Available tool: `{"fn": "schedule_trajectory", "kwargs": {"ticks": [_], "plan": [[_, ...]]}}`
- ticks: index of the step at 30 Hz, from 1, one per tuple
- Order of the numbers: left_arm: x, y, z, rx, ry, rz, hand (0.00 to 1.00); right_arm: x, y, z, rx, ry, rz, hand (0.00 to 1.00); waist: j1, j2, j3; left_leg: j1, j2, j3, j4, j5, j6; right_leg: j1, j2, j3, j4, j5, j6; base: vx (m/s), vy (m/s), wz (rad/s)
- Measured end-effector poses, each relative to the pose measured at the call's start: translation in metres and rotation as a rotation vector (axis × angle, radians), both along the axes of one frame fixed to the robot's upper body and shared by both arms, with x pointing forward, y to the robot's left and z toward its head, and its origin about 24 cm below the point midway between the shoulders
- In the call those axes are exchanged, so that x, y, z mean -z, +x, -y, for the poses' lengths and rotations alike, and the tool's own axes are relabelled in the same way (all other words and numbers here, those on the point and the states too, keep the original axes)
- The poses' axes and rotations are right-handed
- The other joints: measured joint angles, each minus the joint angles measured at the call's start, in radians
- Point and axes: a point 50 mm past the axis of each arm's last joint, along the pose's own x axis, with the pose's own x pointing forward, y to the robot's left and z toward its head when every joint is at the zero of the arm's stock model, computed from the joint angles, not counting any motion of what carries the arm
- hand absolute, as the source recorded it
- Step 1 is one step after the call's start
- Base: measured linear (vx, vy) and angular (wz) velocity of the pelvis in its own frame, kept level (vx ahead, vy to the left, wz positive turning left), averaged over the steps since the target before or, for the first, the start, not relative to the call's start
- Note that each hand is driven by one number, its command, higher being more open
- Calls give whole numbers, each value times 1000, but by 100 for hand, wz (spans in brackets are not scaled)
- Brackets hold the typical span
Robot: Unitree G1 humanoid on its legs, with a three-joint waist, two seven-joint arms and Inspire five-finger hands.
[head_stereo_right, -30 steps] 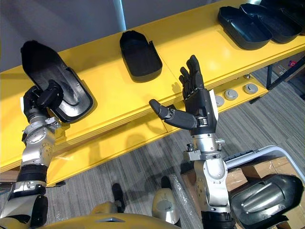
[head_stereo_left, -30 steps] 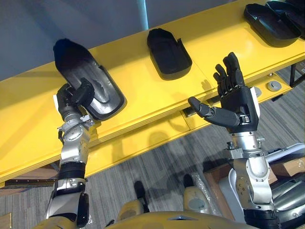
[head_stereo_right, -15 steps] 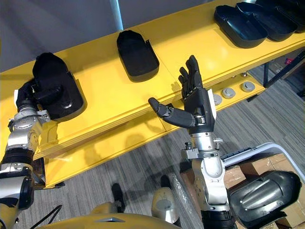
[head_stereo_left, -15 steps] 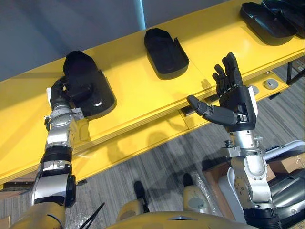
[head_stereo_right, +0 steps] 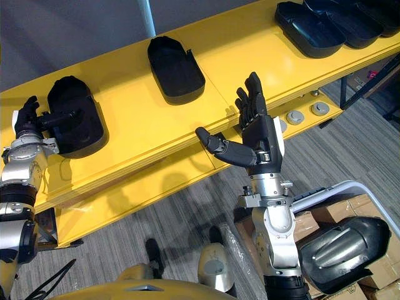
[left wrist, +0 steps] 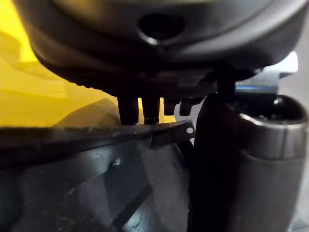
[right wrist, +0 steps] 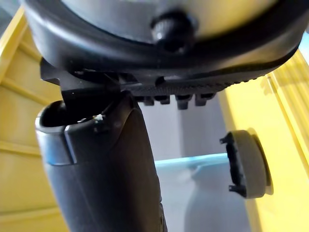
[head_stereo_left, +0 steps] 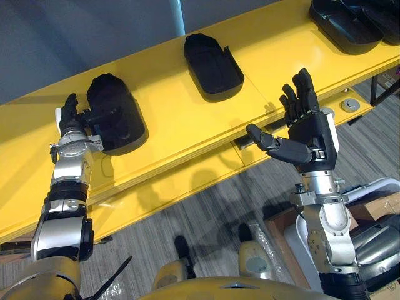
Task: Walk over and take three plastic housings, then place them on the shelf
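- The yellow shelf (head_stereo_left: 181,119) runs slantwise from 8 o'clock to 1 o'clock in the eye views. A grey wall with a pale blue strip (head_stereo_left: 179,15) stands behind it, and grey carpet (head_stereo_left: 206,212) lies below.
- A lower ledge at the shelf's front carries round grey caps (head_stereo_right: 295,117). Two show fully and a third is partly hidden behind the right hand. The right wrist view shows one cap (right wrist: 248,164) past the fingers.
- Cardboard boxes (head_stereo_right: 369,209) sit at 4 o'clock, off the shelf, with one glossy housing (head_stereo_right: 340,250) lying hollow side up beside them.
- The black housings on the shelf are:
  - the left housing (head_stereo_left: 115,115) at 9 o'clock
  - the middle housing (head_stereo_left: 212,59) at 12 o'clock, well apart from the left one
  - at least two overlapping far housings (head_stereo_right: 309,22) at 1 o'clock
- The left hand (head_stereo_left: 70,117) is at the left housing's outer edge, with the arm reaching straight up from 7 o'clock. Its fingers point up, straight and loose, and the thumb lies across the housing's rim. The left housing rests flat on the shelf.
- The right hand (head_stereo_left: 309,134) stands upright before the shelf's front edge at 3 o'clock. Its fingers are spread, the thumb juts toward 9 o'clock, and it holds nothing.
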Motion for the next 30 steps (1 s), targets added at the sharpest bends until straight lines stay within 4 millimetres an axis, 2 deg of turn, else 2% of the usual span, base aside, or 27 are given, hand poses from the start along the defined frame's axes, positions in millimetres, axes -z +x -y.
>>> {"fn": "schedule_trajectory", "kwargs": {"ticks": [11,13,15,16,17,20,21,24,27,30], "plan": [[-1,6,18,57,-85,146,100,0,0,-3,-30,-14,6,100,2,-2,1,13,0,4,0,-1,0,23,-1,-1,-24,12,3,0,0,0],[-7,7,21,56,-84,211,100,-1,-1,-4,-50,-22,22,100,5,-3,0,18,0,3,0,-2,-1,34,-1,-4,-32,14,4,0,0,0],[-30,5,25,33,-42,365,100,-2,-3,-10,-89,-30,49,100,5,-4,-1,19,-2,1,0,-1,0,38,0,-9,-36,18,6,0,0,0],[-33,4,26,35,-39,388,100,-2,-3,-11,-94,-30,50,100,5,-5,-1,19,-2,1,0,-1,0,38,0,-11,-36,18,6,10,-1,4],[-47,-1,29,47,-22,480,100,-2,-3,-16,-121,-33,54,100,5,-5,-1,21,-2,-3,0,-1,0,43,0,-14,-37,18,6,11,-2,5],[-68,-12,37,51,90,608,100,0,-3,-29,-197,-45,55,100,9,-4,-7,35,-1,-19,-1,0,0,68,0,-32,-44,18,6,6,-4,16],[-69,-17,38,37,157,618,100,-1,0,-36,-246,-63,59,100,12,-1,-29,33,0,-27,-1,1,0,75,0,-41,-52,18,6,-5,-4,16],[-62,-21,39,20,200,595,100,-2,5,-44,-304,-95,67,100,22,2,-59,32,0,-41,-1,3,0,84,0,-56,-55,18,6,-10,-4,17],[-55,-26,34,-15,202,582,100,-10,9,-53,-367,-122,107,100,37,2,-74,20,1,-68,-2,12,2,90,0,-81,-59,18,5,-39,-8,24],[-50,-40,35,-69,152,639,100,-16,11,-61,-444,-124,141,100,62,-3,-83,10,1,-89,-2,23,2,91,-1,-103,-61,22,1,-25,-3,20]]}}
